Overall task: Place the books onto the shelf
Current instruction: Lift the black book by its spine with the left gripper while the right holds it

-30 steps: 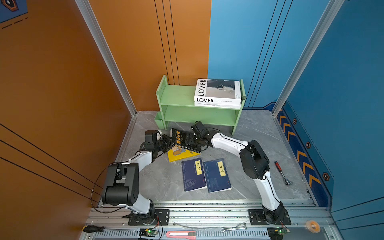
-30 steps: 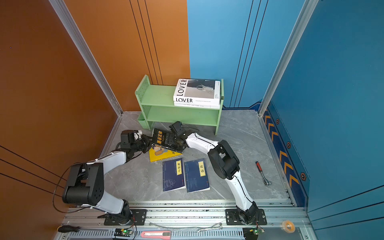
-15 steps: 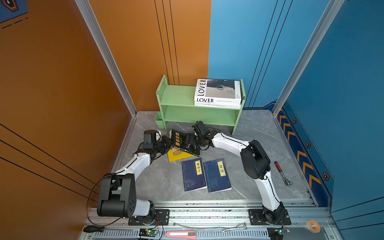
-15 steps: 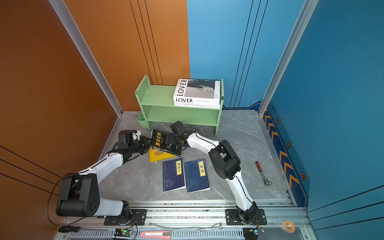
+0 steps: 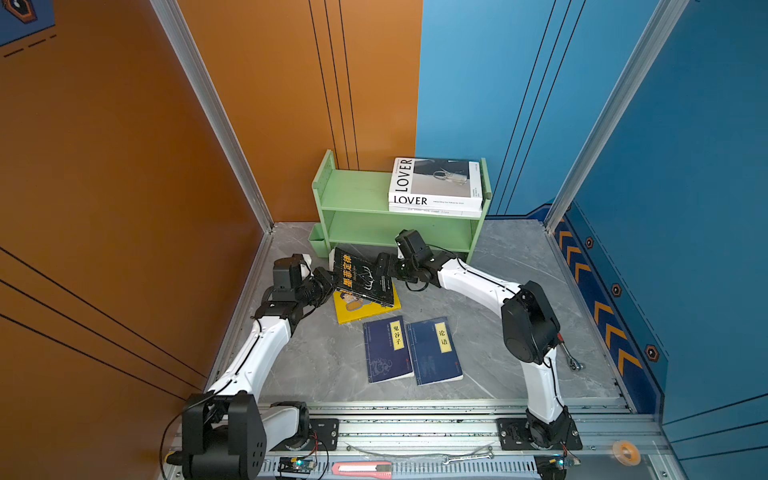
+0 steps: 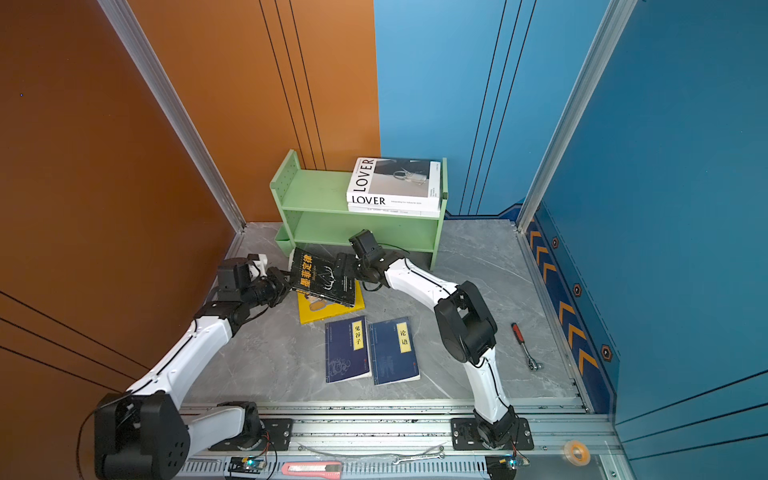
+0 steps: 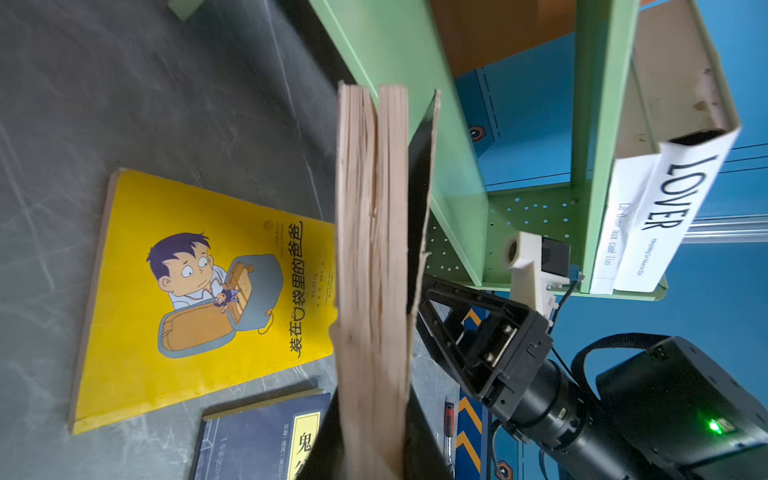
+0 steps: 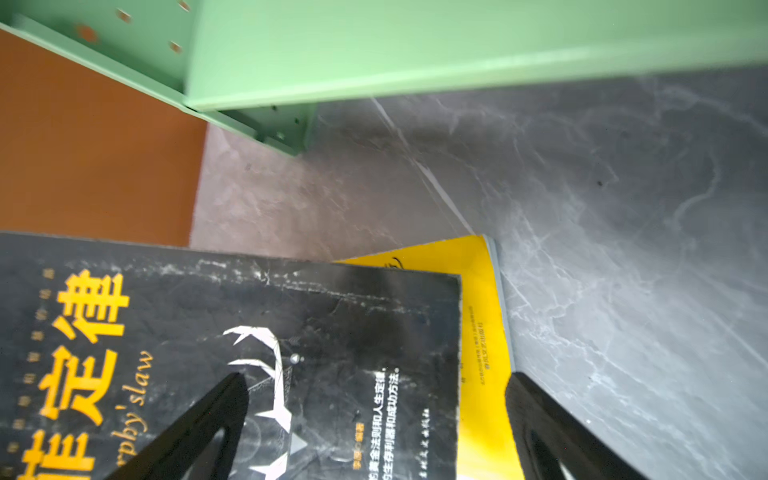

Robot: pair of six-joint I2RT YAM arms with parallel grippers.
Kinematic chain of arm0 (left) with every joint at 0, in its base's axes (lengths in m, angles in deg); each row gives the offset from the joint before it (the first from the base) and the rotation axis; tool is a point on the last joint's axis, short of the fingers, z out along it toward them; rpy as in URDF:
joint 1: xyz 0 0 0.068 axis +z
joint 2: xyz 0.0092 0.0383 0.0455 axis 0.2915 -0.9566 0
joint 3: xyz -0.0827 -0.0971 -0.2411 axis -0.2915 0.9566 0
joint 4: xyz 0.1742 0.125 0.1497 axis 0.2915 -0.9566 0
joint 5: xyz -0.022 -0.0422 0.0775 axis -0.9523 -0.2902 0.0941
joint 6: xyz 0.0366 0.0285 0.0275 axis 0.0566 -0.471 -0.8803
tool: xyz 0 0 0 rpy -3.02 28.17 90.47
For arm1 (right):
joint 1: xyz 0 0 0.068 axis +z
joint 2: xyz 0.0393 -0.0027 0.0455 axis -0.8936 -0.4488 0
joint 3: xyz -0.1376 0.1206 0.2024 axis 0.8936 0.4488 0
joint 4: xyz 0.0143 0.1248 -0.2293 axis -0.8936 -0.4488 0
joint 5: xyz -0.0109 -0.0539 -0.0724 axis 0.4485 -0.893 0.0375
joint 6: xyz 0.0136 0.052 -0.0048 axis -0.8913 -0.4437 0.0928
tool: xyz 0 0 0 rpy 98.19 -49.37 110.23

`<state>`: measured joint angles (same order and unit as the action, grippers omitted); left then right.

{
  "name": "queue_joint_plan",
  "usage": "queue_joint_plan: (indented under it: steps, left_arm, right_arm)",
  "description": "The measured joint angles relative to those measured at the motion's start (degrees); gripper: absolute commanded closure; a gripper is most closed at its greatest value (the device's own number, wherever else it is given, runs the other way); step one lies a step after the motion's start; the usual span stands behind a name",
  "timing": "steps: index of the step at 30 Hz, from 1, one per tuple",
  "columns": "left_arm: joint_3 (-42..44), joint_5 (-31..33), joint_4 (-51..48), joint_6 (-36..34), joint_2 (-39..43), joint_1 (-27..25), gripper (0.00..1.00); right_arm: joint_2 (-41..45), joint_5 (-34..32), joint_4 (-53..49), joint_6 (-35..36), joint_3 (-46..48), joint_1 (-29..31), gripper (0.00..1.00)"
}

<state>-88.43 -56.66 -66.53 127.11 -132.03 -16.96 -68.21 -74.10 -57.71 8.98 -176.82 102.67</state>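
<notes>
We see left jaws clamped on black book (image 5: 363, 277), tilted over yellow book (image 5: 357, 312) on the bench (image 5: 324, 357), just in front of shelf (image 5: 353, 192). Right jaws spread wide at its opposite edge.

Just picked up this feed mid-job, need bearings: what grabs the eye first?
The black book, held tilted above the yellow book in front of the shelf: the left gripper is shut on one edge, the right gripper open at the opposite one. Next, the white LOVER book lying flat at the top tier's right end in both top views.
</notes>
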Motion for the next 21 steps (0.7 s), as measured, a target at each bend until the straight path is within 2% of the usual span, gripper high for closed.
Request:
queue_joint_plan:
  steps: [8,12,21]
  left_arm:
    - [-3.0,4.4,-9.6,1.3,8.5,-0.4,1.00]
    - [-6.8,5.2,-15.5,1.3,9.2,-1.0,1.00]
    - [-6.9,10.2,-20.8,1.7,15.9,-5.2,1.00]
  right_arm:
    - [4.9,5.3,0.4,2.1,0.6,-1.8,0.00]
    - [12.3,6.3,1.3,4.9,6.6,-0.3,0.00]
    - [24.4,11.5,-0.5,13.6,10.7,3.2,0.00]
